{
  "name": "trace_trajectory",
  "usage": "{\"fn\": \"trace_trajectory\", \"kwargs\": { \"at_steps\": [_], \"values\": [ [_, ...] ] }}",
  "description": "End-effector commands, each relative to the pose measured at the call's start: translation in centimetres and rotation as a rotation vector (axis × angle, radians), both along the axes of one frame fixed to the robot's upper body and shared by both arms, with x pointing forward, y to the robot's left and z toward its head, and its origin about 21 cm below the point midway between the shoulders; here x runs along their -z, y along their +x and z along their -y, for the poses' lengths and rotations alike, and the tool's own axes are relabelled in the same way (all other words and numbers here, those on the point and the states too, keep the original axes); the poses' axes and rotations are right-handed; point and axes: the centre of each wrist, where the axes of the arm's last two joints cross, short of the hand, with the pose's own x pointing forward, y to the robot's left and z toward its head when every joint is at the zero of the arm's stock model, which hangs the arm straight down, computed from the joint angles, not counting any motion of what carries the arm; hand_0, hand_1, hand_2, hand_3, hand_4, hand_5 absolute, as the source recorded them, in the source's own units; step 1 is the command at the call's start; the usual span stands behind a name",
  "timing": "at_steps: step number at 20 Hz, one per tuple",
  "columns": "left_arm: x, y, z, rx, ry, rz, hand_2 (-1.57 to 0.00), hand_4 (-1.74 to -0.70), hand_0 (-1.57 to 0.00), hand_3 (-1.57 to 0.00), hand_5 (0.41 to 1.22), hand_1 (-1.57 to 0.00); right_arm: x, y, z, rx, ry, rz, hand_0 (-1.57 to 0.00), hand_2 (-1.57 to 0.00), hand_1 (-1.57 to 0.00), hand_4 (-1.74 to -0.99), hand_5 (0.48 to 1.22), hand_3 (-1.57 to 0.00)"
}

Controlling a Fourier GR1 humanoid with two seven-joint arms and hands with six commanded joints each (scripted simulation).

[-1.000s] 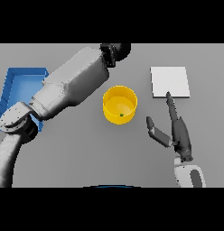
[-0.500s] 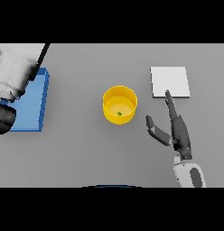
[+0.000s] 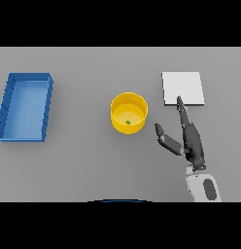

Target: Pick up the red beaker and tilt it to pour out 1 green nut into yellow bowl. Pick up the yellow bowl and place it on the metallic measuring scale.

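Robot hand (image 3: 190,138) fingertips overlap the scale's (image 3: 183,87) lower edge.

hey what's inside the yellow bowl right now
One small green nut lies on the floor of the yellow bowl, near the middle. The bowl's near wall hides a strip of the floor, so anything there cannot be seen.

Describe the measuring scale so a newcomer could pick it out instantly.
Start at the yellow bowl in the middle of the grey table. Look to its right and slightly farther back, just beyond the fingertips of the right hand. The measuring scale is the flat pale square, the only white thing lying there.
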Motion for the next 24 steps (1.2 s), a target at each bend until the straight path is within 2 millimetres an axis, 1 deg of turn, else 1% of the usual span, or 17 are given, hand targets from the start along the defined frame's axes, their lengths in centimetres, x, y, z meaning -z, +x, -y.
{"fn": "trace_trajectory", "kwargs": {
  "at_steps": [1,3,5,7,8,9,10,12,13,15,17,18,19,21,23,24],
  "values": [
    [1.1,-0.3,-0.7,-0.035,-0.062,0.012,-1.57,-1.74,-1.57,-1.45,1.221,-1.57,-0.1,0.1,0.1,-0.002,0.002,-0.002,0.00,0.00,0.00,-1.053,0.651,0.00],
    [3.6,-1.1,-2.0,-0.111,-0.175,0.012,-1.57,-1.74,-1.57,-1.47,1.221,-1.57,0.1,-0.2,0.2,-0.003,-0.027,-0.006,0.00,0.00,0.00,-1.047,0.651,0.00],
    [5.6,-2.2,-2.9,-0.143,-0.256,0.024,-1.57,-1.74,-1.57,-1.47,1.221,-1.57,-0.3,-0.3,-0.2,0.005,-0.051,0.000,0.00,0.00,0.00,-1.052,0.648,0.00],
    [7.2,-3.3,-3.2,-0.174,-0.303,0.036,-1.57,-1.74,-1.57,-1.48,1.221,-1.57,-0.7,-0.2,-0.1,0.004,-0.060,0.008,0.00,0.00,0.00,-1.046,0.649,0.00],
    [7.5,-3.9,-3.4,-0.194,-0.318,0.037,-1.57,-1.74,-1.57,-1.48,1.221,-1.57,-0.7,-0.1,0.1,0.004,-0.055,0.003,0.00,0.00,0.00,-1.041,0.650,0.00],
    [8.7,-4.7,-3.3,-0.215,-0.357,0.028,-1.57,-1.74,-1.57,-1.46,1.221,-1.57,-0.5,-0.1,-0.3,0.001,-0.056,-0.004,0.00,0.00,0.00,-1.035,0.650,0.00],
    [9.2,-5.4,-3.0,-0.230,-0.378,0.030,-1.57,-1.74,-1.57,-1.45,1.221,-1.57,-0.3,-0.1,0.2,0.006,-0.056,-0.013,0.00,0.00,0.00,-1.026,0.648,0.00],
    [10.6,-6.7,-3.0,-0.244,-0.412,0.040,-1.57,-1.74,-1.57,-1.44,1.221,-1.57,0.2,-0.4,0.3,0.002,-0.060,-0.008,0.00,0.00,0.00,-1.018,0.645,0.00],
    [11.0,-7.2,-2.9,-0.248,-0.421,0.048,-1.57,-1.74,-1.57,-1.45,1.221,-1.57,0.5,-0.5,0.4,0.001,-0.053,-0.009,0.00,0.00,0.00,-1.020,0.646,0.00],
    [11.7,-8.0,-2.2,-0.260,-0.465,0.057,-1.57,-1.74,-1.57,-1.48,1.221,-1.57,0.5,-0.7,0.1,-0.016,-0.039,0.000,0.00,0.00,0.00,-1.014,0.648,0.00],
    [12.8,-9.0,-2.0,-0.260,-0.492,0.061,-1.57,-1.74,-1.57,-1.51,1.221,-1.57,0.5,-0.8,0.3,-0.012,-0.037,0.001,0.00,0.00,0.00,-1.004,0.648,0.00],
    [13.5,-9.5,-1.7,-0.266,-0.502,0.053,-1.57,-1.74,-1.57,-1.52,1.194,-1.57,0.3,-0.7,0.1,-0.015,-0.035,0.000,0.00,0.00,0.00,-1.005,0.647,0.00],
    [13.9,-9.9,-1.8,-0.282,-0.526,0.046,-1.57,-1.74,-1.57,-1.53,1.173,-1.57,0.3,-0.8,0.1,-0.013,-0.032,-0.002,0.00,0.00,0.00,-1.006,0.647,0.00],
    [14.4,-10.5,-1.4,-0.295,-0.543,0.034,-1.57,-1.74,-1.57,-1.55,1.123,-1.57,0.1,-0.6,0.5,-0.005,-0.035,0.011,0.00,0.00,0.00,-1.010,0.650,0.00],
    [14.8,-11.1,-1.6,-0.297,-0.519,0.031,-1.57,-1.74,-1.57,-1.56,1.046,-1.57,0.3,-0.8,0.7,-0.007,-0.041,0.004,0.00,0.00,0.00,-1.013,0.644,0.00],
    [15.3,-11.6,-1.3,-0.286,-0.497,0.023,-1.57,-1.71,-1.57,-1.56,0.991,-1.57,0.3,-0.7,0.6,-0.004,-0.037,-0.009,0.00,0.00,0.00,-1.017,0.638,0.00]
  ]
}}
